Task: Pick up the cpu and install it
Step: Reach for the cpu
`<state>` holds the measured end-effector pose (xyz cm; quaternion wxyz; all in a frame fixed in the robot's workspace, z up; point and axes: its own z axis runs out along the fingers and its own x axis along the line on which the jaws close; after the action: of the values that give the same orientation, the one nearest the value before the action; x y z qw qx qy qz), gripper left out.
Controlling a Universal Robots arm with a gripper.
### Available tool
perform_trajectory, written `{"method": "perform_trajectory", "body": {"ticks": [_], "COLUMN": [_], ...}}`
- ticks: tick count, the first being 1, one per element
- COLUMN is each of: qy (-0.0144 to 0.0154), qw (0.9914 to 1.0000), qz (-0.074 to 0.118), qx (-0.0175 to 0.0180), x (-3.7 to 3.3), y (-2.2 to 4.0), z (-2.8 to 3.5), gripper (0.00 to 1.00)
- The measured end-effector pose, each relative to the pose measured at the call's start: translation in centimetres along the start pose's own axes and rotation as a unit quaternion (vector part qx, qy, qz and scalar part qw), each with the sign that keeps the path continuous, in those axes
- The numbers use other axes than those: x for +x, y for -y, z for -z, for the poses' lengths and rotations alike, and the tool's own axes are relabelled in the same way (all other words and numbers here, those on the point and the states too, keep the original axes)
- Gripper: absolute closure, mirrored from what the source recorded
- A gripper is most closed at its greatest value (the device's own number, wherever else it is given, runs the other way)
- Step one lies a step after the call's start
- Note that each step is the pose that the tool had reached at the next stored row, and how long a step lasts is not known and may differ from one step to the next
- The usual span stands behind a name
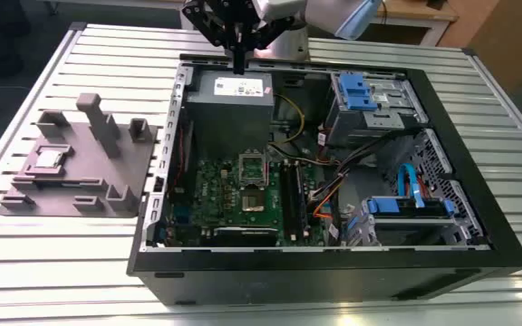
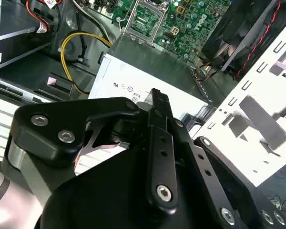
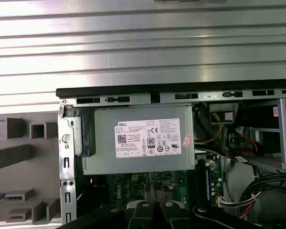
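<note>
Grey fixture (image 1: 79, 163) cradles the cpu (image 1: 49, 159), barely discernible, well apart from the hand (image 1: 239, 67).

I see a ribbed metal table (image 1: 62, 258), dully shiny; a matt grey plastic fixture (image 1: 79, 173); the cpu (image 1: 49, 159) with its silvery metal top; a grey sheet-metal power supply (image 1: 229, 105), paper-labelled; a smooth black end effector (image 1: 239, 68).

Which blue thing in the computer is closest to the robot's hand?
The blue clip beside the labelled grey box, at the hand's end of the case; the other blue piece sits opposite.
</note>
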<state>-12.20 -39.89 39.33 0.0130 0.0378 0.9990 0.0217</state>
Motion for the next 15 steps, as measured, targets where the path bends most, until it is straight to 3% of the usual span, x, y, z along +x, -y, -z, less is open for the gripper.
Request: {"method": "perform_trajectory", "body": {"ticks": [15], "qy": [0.0000], "qw": [1.00000], "qz": [0.000], "qx": [0.0000], "x": [0.14], "y": [0.01], "z": [-0.02], "gripper": [0.89]}}
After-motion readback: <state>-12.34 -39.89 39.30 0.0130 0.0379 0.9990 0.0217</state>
